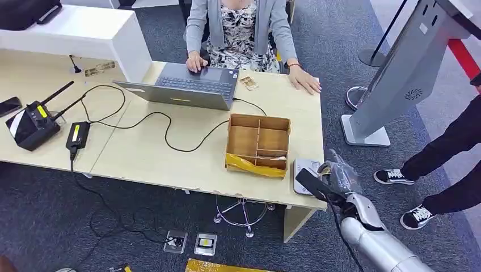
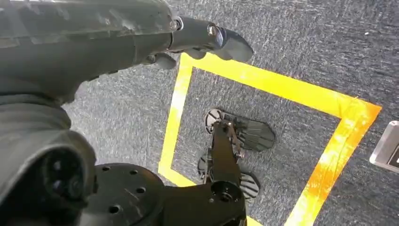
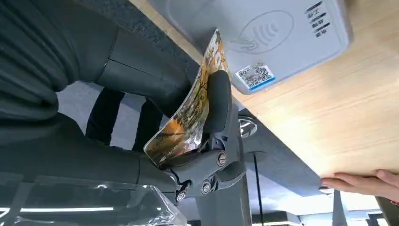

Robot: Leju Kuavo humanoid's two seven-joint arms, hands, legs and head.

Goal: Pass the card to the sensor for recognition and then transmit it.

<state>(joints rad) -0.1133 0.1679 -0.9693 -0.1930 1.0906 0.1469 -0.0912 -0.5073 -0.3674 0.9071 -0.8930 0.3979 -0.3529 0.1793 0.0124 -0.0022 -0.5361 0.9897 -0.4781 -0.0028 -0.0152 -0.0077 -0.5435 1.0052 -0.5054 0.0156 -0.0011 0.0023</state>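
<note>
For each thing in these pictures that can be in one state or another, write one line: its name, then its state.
right hand: holding the card near the reader
card: pinched, bent, not flat on the reader
card reader: lying flat on the desk, nothing resting on it
laptop: open, a person's hand on it
cardboard box: open-topped, compartments showing
left hand: hanging over the floor, holding nothing

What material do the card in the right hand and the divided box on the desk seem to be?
Card: probably thin glossy plastic, since it bends in the right hand and reflects light. Divided box: looks like plain brown cardboard, matte, with yellow tape along its front edge.
</note>
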